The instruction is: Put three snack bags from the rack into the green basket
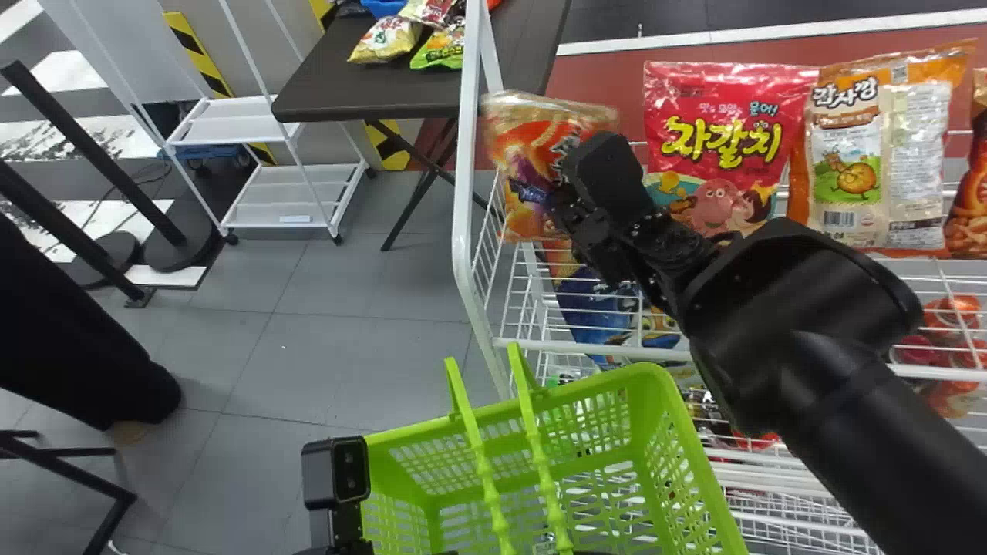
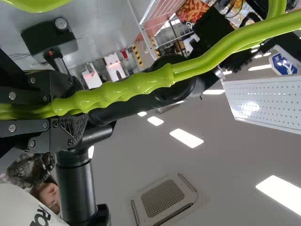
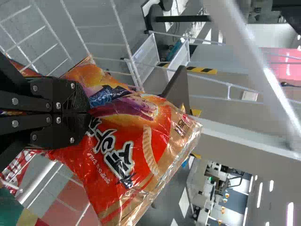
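Observation:
In the head view, my right gripper (image 1: 554,202) is shut on an orange snack bag (image 1: 518,142) at the rack's left end, above the green basket (image 1: 698,470). The right wrist view has this right gripper (image 3: 84,112) pinching the orange bag (image 3: 136,155) by one end. At the bottom of the head view stands my left gripper (image 1: 339,528), its wrist camera beside the basket. Seen from the left wrist, the left gripper (image 2: 75,109) is shut on the green basket handle (image 2: 136,87). A red snack bag (image 1: 717,146) and an orange-and-clear bag (image 1: 871,154) stand on the rack.
The rack's white frame post (image 1: 465,169) rises left of the bags, with wire shelves below. A blue bag (image 1: 590,308) sits lower in the rack. Behind is a dark table (image 1: 347,92) with snack bags. A white shelf cart (image 1: 289,193) stands at the back left.

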Controlling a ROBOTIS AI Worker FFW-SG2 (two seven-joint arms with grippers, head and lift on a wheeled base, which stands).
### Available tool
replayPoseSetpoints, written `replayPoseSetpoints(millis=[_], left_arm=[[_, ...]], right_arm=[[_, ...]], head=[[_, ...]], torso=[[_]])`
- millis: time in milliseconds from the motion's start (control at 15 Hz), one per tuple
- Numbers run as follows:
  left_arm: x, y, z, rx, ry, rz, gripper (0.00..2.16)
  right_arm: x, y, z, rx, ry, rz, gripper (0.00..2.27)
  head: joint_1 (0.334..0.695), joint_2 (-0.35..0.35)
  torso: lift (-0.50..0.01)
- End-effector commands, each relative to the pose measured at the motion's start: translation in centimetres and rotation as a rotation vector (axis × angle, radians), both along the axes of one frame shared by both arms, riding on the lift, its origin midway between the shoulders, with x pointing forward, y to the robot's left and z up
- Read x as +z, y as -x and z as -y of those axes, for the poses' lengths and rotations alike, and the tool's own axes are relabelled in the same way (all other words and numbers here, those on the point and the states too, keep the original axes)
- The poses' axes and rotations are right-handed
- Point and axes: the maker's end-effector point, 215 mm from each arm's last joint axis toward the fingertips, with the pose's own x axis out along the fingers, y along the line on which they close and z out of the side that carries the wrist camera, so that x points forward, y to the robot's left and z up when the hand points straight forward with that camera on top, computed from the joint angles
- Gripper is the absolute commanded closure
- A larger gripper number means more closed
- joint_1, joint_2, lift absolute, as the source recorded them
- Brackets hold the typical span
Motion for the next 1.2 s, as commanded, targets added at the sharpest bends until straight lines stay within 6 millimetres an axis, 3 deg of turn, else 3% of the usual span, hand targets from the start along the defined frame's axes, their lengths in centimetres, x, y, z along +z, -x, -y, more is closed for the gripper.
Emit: replayPoseSetpoints(millis=[0, 200, 400, 600, 733, 1133], left_arm=[[0.0, 0.0, 0.0, 0.002, 0.001, 0.0, 2.15], [0.0, -0.1, -0.1, 0.005, 0.001, 0.0, 2.15], [0.1, -0.4, -0.2, 0.008, -0.003, 0.004, 2.15], [0.1, -0.8, -0.2, 0.011, -0.01, 0.014, 2.15], [0.0, -0.9, -0.2, 0.01, -0.015, 0.01, 2.15], [-0.2, -1.5, -0.2, 0.014, -0.025, 0.011, 2.15]], right_arm=[[1.4, 1.2, -0.4, -0.006, -0.003, -0.012, 2.25], [0.6, 2.1, 3.4, -0.08, 0.094, -0.056, 2.25], [0.3, 3.2, 8.6, -0.158, 0.164, -0.093, 2.25], [2.3, 5.1, 10.9, -0.176, 0.155, -0.115, 2.25], [4.0, 6.6, 11.3, -0.163, 0.127, -0.132, 2.25], [6.3, 11.5, 14.6, -0.152, 0.146, -0.206, 2.25]], head=[[0.695, 0.275], [0.695, 0.281], [0.695, 0.228], [0.695, 0.176], [0.695, 0.146], [0.695, 0.11]], torso=[[0.0], [0.0], [0.0], [0.0], [0.0], [0.0]])
